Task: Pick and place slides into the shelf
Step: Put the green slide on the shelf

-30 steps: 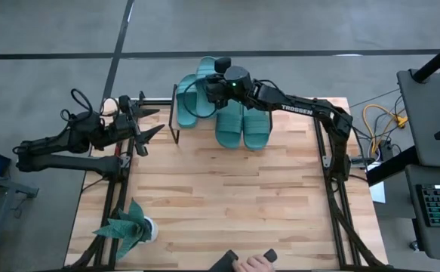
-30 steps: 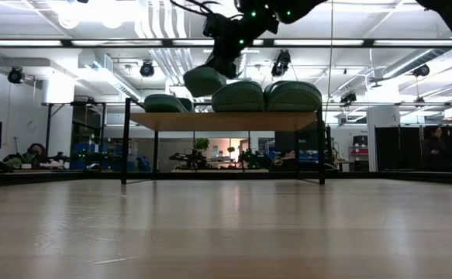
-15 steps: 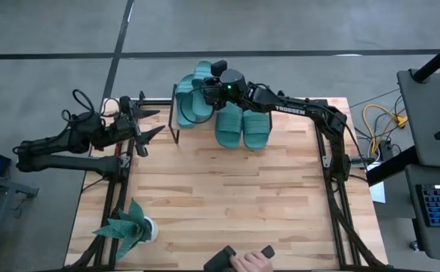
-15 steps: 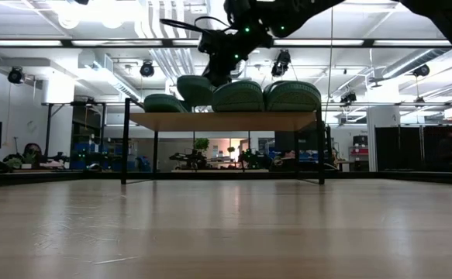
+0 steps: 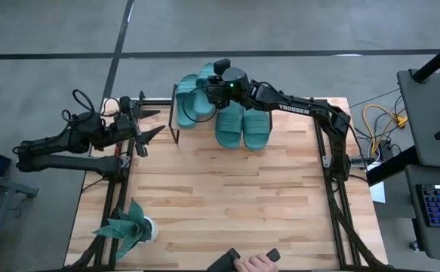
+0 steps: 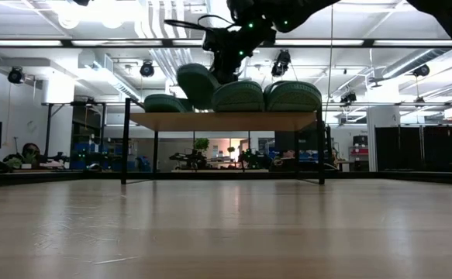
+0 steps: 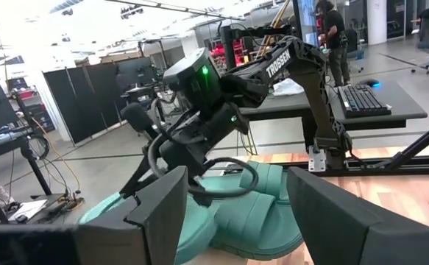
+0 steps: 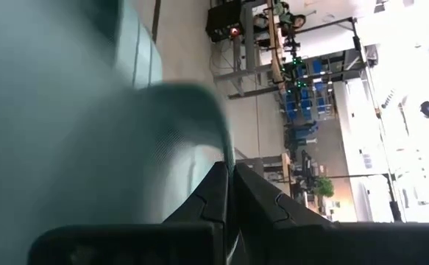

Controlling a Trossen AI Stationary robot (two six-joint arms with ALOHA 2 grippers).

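Four teal slides are in view. Two lie side by side on the shelf's [image 5: 176,128] right half [image 5: 229,125] [image 5: 256,128], and a third [image 5: 186,111] lies at its left end. My right gripper [image 5: 216,85] is over the shelf's far side, shut on the fourth slide [image 6: 197,84], which hangs tilted between the left slide [image 6: 166,102] and the middle one [image 6: 239,96]. My left gripper [image 7: 236,213] is open, off the table's far-left corner [image 5: 148,125], facing the shelf. My right gripper holds the fourth slide pinched between its two fingers [image 8: 214,195] at the edge of its wide strap [image 8: 221,136], coming from above on a slant. The slide sits tilted below the gripper [image 6: 227,66]. I cannot tell whether its lower end [image 6: 208,107] touches the shelf top.
A teal leafy plant in a white pot [image 5: 127,228] stands at the near-left corner. A person's hand [image 5: 253,263] holds dark handles at the near edge. The wide wooden tabletop [image 5: 227,196] stretches in front of the shelf.
My right gripper has carried the slide down and a little toward the table's left, close over the shelf top between the left and middle slides. The slide has since tipped steeper, one end up. The gripper has stayed shut.
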